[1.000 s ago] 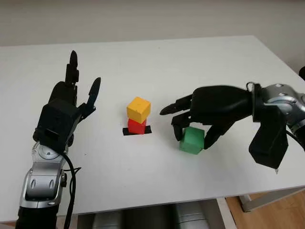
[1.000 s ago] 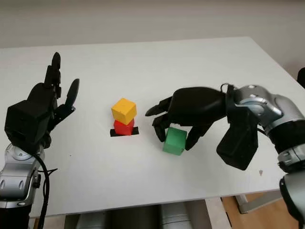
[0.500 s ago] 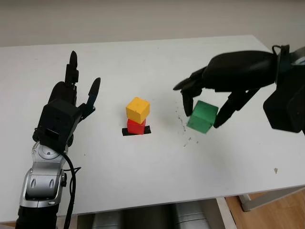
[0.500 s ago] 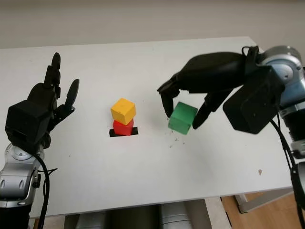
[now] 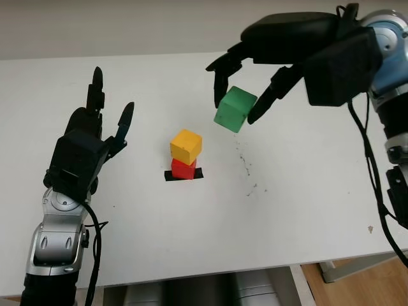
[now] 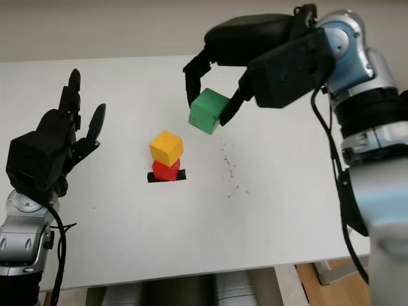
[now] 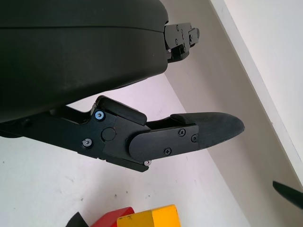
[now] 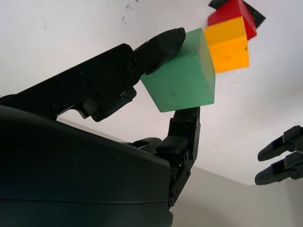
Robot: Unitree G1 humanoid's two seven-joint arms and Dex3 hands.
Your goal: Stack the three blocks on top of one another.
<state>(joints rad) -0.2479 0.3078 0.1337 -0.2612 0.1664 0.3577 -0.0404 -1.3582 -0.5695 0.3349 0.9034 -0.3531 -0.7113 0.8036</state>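
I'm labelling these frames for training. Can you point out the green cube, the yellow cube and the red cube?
Green wooden cube (image 5: 230, 116), left eye view: front face.
Yellow wooden cube (image 5: 185, 146), left eye view: front face.
Red wooden cube (image 6: 165, 171), right eye view: front face.

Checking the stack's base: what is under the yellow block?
The yellow block sits on the red block, which stands on a black marker on the white table. The marker's middle is covered by the red block.

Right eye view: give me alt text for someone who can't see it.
The right hand holds a green block in the air, above and to the right of a yellow block stacked on a red block on the white table. The left hand is open at the left.
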